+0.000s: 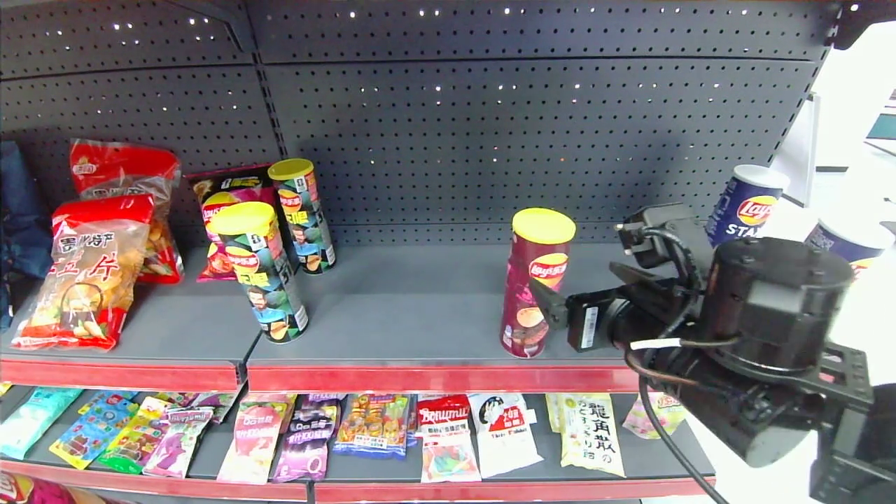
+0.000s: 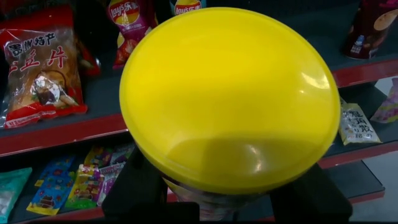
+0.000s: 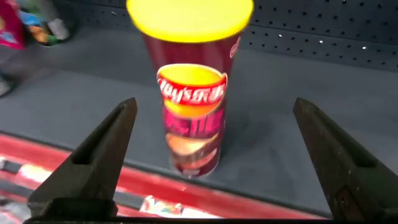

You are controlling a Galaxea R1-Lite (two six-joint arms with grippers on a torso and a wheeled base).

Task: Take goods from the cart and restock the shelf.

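A maroon chip can (image 1: 535, 283) with a yellow lid stands upright near the front edge of the grey shelf (image 1: 420, 308). My right gripper (image 1: 567, 294) hovers just to its right at mid-height, open. In the right wrist view the same can (image 3: 193, 118) sits just beyond the gap between the two spread fingers (image 3: 93, 168). My left gripper (image 2: 224, 208) is shut on another can, whose big yellow lid (image 2: 227, 93) hides most of its body. This can is held out in front of the shelf, with dark fingers (image 2: 134, 193) on either side of it.
Two green yellow-lidded cans (image 1: 259, 269) (image 1: 302, 213) stand left of centre, both upright. Red snack bags (image 1: 87, 273) lie at the shelf's left end. Blue cans (image 1: 745, 203) sit at the right end. The lower shelf (image 1: 490, 483) holds several sachets.
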